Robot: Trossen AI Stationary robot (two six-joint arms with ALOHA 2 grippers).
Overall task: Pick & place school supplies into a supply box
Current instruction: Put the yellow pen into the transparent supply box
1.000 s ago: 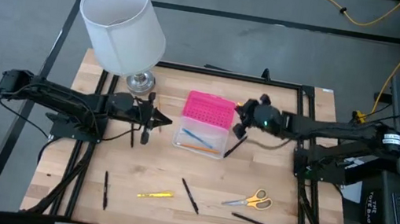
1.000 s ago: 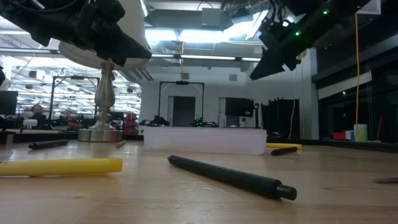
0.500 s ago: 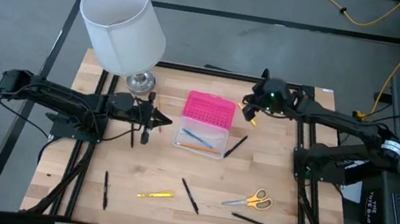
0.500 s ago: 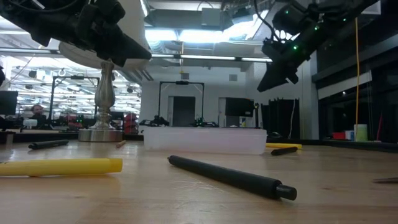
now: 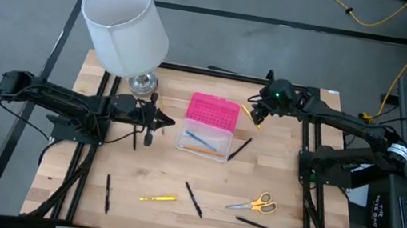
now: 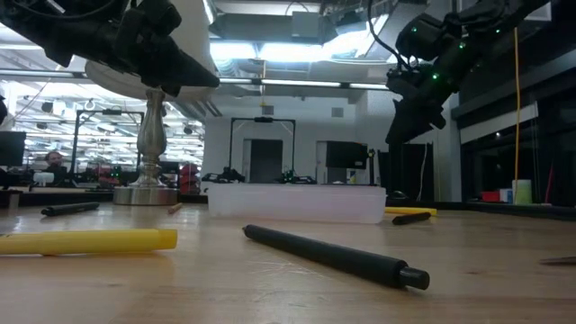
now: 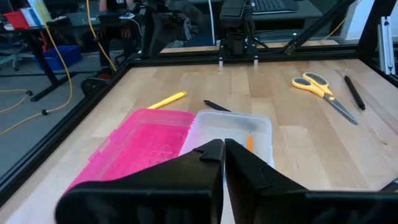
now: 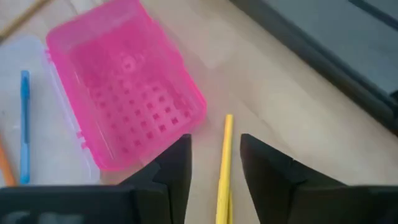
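Two grippers flanking box

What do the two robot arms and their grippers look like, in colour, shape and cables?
Both arms are black and slim, built of jointed segments, with dark cables running along them. The left gripper ends in two flat, matte black fingers that taper to narrow tips. The right gripper has the same black, wedge-shaped fingers. Green lights glow on the right arm's wrist. No printed markings can be read.

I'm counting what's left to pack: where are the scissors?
In the high view the scissors lie flat on the table's near right part, between a black pen and another black pen.
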